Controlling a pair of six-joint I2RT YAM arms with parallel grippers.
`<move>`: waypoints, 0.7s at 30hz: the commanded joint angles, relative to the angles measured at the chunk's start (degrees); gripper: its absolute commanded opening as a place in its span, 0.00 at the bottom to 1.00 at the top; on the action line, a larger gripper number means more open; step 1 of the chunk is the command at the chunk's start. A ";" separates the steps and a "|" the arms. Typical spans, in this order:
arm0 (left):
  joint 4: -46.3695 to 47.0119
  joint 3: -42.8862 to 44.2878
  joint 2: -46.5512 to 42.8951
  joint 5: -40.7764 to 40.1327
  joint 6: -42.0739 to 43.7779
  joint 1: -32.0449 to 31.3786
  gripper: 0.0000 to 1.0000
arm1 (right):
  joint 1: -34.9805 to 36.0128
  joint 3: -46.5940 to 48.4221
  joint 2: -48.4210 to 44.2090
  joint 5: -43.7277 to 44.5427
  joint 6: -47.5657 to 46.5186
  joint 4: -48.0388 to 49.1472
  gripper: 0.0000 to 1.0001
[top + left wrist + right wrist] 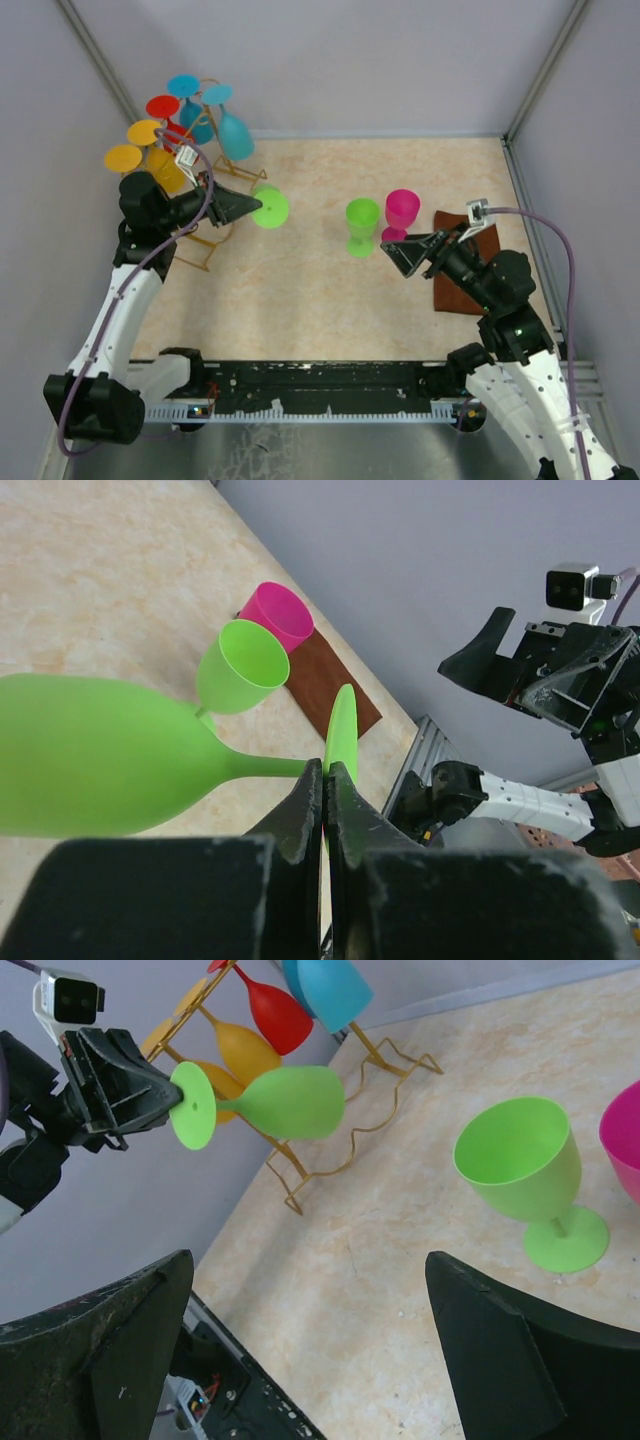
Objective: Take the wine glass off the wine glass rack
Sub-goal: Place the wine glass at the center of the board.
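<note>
My left gripper [250, 205] is shut on the rim of the round foot of a lime green wine glass [270, 207]. In the left wrist view the fingers [305, 800] pinch that foot edge-on, with the bowl [90, 755] stretching out to the left. The right wrist view shows this glass [290, 1100] held sideways in the air in front of the wine glass rack [350, 1130], a golden wire stand at the table's far left [205, 245]. My right gripper [405, 255] is open and holds nothing, with its fingers [480, 1330] wide apart over bare table.
Orange, yellow, red and blue glasses [165, 130] still hang on the rack. A second green glass [362, 225] and a pink glass [402, 212] stand upright mid-table, next to a brown mat [465, 275]. Grey walls close off the left, back and right.
</note>
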 commanded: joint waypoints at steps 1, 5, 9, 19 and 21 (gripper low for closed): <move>2.96 -1.66 -3.94 -0.54 1.73 -0.91 0.00 | -0.05 0.19 0.54 -2.92 1.19 4.72 0.99; 3.29 -3.93 -5.14 0.29 1.10 -4.80 0.00 | -0.05 -0.80 1.94 -6.98 3.63 8.53 0.99; 5.83 -8.40 -7.84 -3.52 -0.74 -11.26 0.00 | 0.01 -0.93 6.50 -13.56 7.19 12.97 0.96; 13.61 -14.16 -9.46 -10.04 -7.72 -23.64 0.00 | 9.83 3.31 16.35 -17.08 4.81 14.46 0.85; 14.43 -14.19 -8.82 -11.07 -7.98 -25.24 0.00 | 12.72 4.10 17.91 -16.02 3.69 14.07 0.82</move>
